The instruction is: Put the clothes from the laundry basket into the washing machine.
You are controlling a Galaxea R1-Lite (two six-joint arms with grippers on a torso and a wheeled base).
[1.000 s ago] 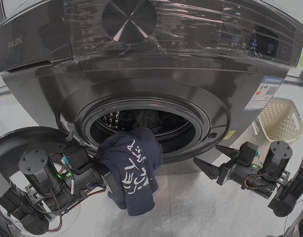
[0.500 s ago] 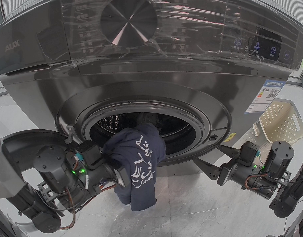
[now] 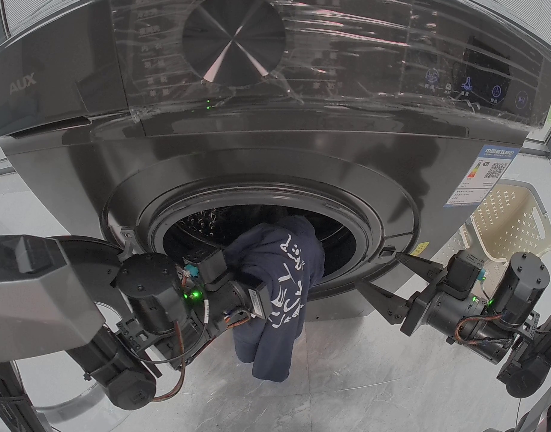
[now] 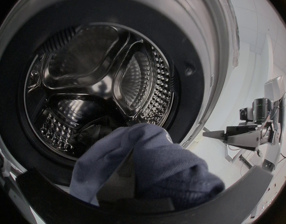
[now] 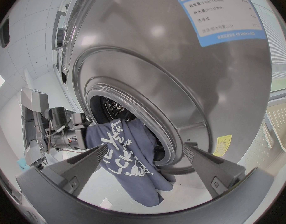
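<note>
1. The pale, marbled floor (image 3: 371, 385) runs under everything, with windows and pale blinds behind.
2. The washing machine (image 3: 275, 145) stands dead ahead. It is dark grey, and its round door (image 3: 89, 244) is swung out on the left.
3. Its drum (image 4: 96, 87) gapes open, all dimpled steel. Something dark (image 4: 93, 133) lies low inside it.
4. The laundry basket (image 3: 515, 223), cream and perforated, sits on the floor by the machine's right-hand corner. I can't see into it from here.
5. A navy garment (image 3: 281, 283) with white lettering lies over the lower rim of the drum's mouth. Its top fold is just at the opening, and its long axis hangs down the machine's front toward the floor.
6. The left gripper (image 4: 140, 171) is pinching that garment's upper fold, its fingers mostly buried in the cloth. The drum lies straight ahead of it, so I'd say the cloth needs carrying forward and over the rim, since most of it dangles outside.
7. The right gripper (image 3: 380, 271) is spread wide and holds nothing. It hangs below the mouth's right edge, well apart from the garment and nearer the basket. The left arm is clearly the one placed for this push.
</note>
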